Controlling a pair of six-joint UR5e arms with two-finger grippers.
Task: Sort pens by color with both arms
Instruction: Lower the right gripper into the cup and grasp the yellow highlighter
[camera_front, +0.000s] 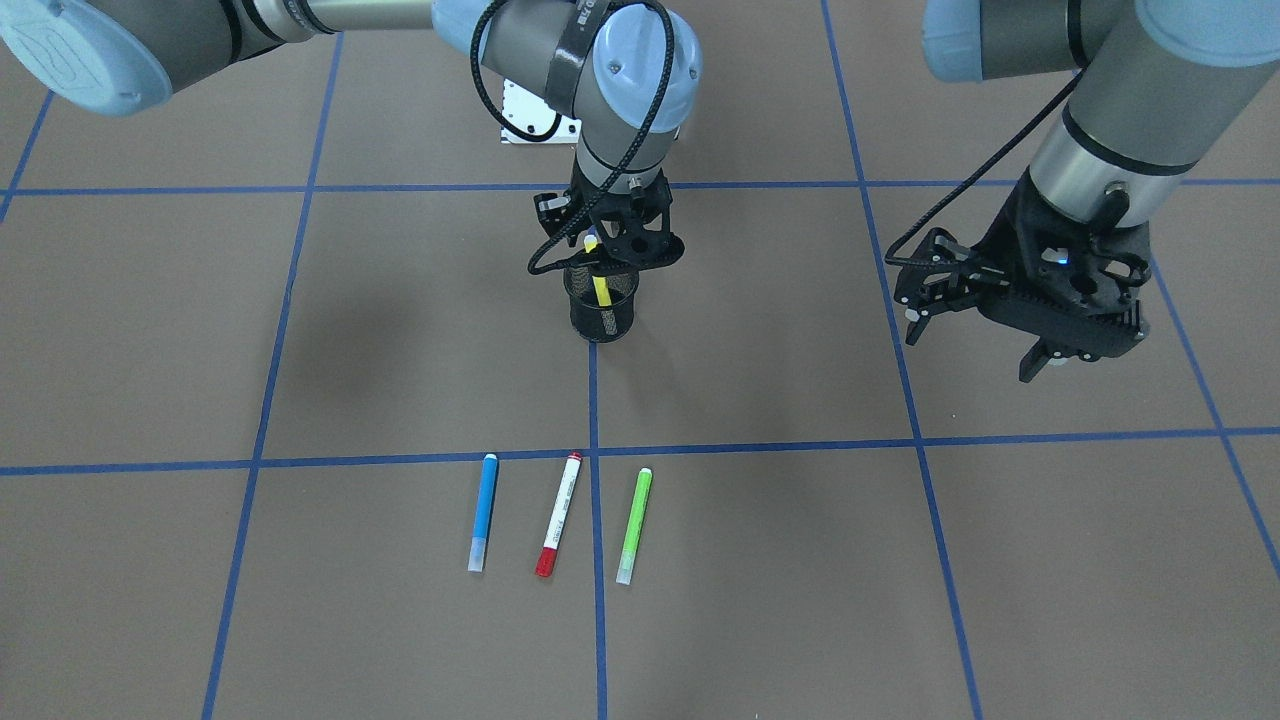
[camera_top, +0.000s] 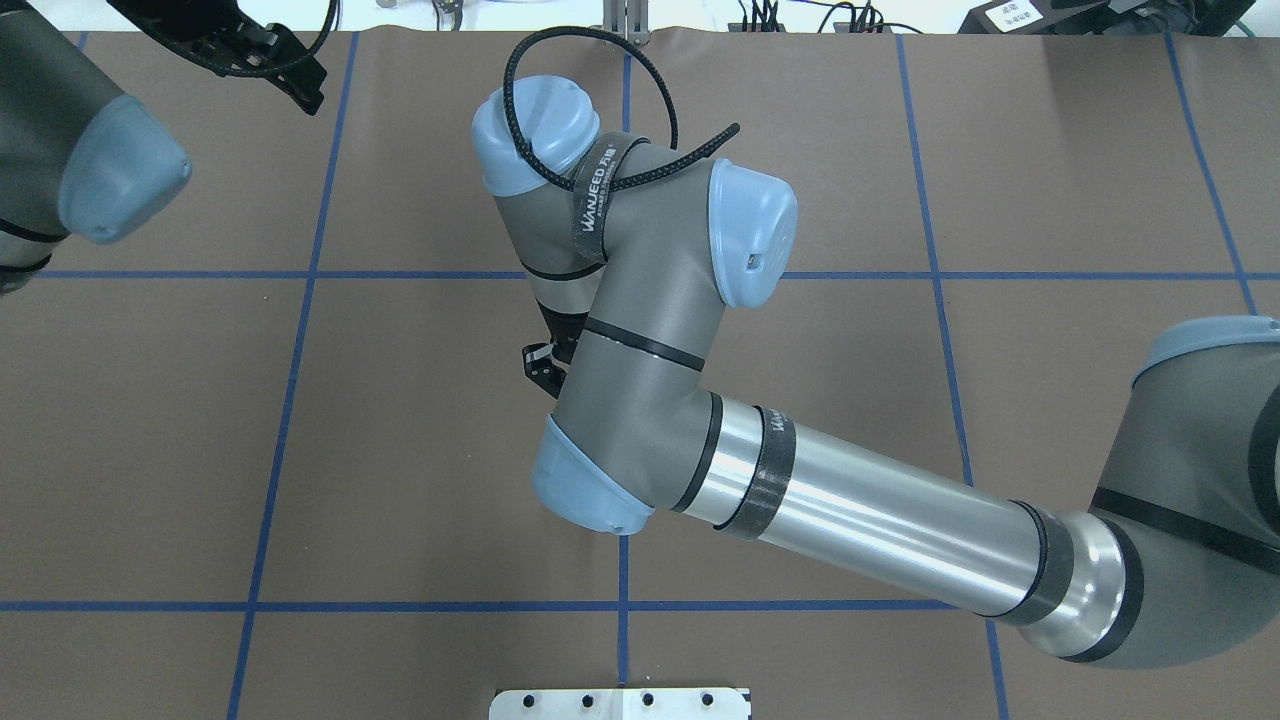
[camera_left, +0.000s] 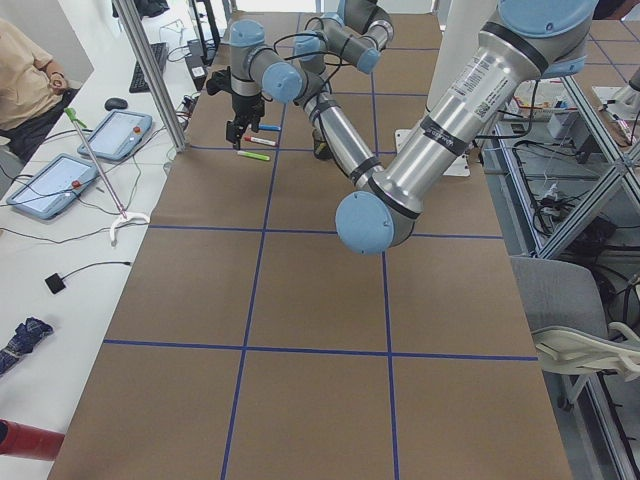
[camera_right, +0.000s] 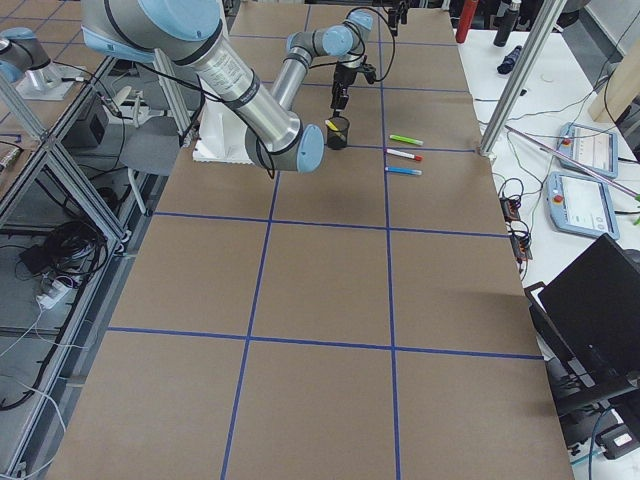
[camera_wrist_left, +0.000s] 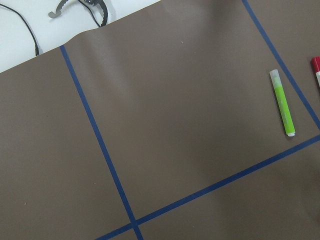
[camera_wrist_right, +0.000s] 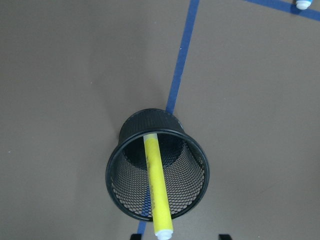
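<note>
My right claw (camera_wrist_right: 180, 235) hangs open just above the cup (camera_wrist_right: 122, 192), jaws astride but clear of the yellow pen (camera_wrist_right: 156, 182) leaning in the cup; I'd centre on the pen, clamp below its tip, and lift along its tilt.

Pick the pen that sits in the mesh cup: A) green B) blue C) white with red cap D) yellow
D: the yellow pen leans tilted inside the black mesh cup; the blue pen, the white pen with red cap and the green pen lie on the table.
</note>
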